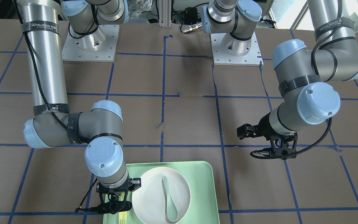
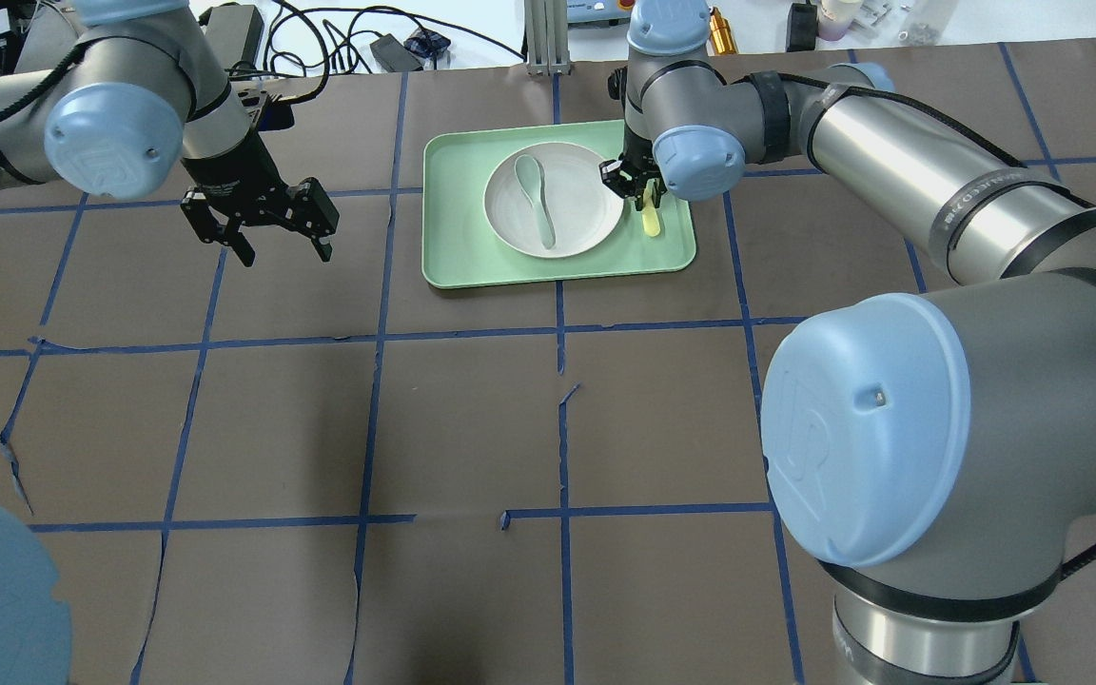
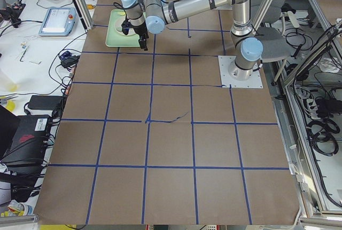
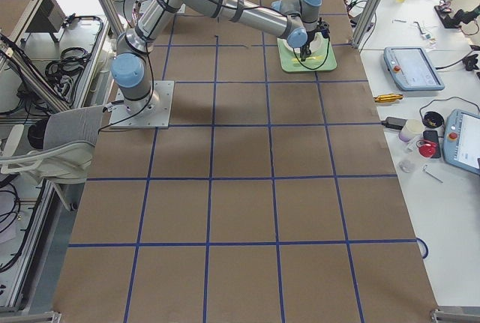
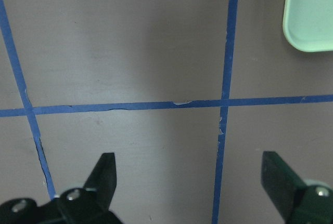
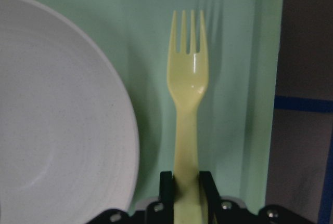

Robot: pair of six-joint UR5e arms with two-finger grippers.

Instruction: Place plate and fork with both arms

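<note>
The off-white plate (image 2: 581, 205) sits in the middle of the mint-green tray (image 2: 453, 257) at the table's far side. The pale yellow fork (image 6: 187, 99) is over the tray floor just right of the plate (image 6: 57, 115), tines pointing away from the wrist. My right gripper (image 6: 186, 182) is opening around the fork's handle; it also shows in the overhead view (image 2: 645, 195) and the front view (image 1: 117, 202). I cannot tell whether the fork touches the tray. My left gripper (image 2: 267, 243) is open and empty above bare table, left of the tray; its wrist view (image 5: 190, 177) shows jaws wide apart.
A grey-green spoon (image 2: 537, 195) lies inside the plate. The tray's corner (image 5: 312, 16) shows at the top right of the left wrist view. Blue tape lines cross the brown table. Cables and equipment lie beyond the far edge.
</note>
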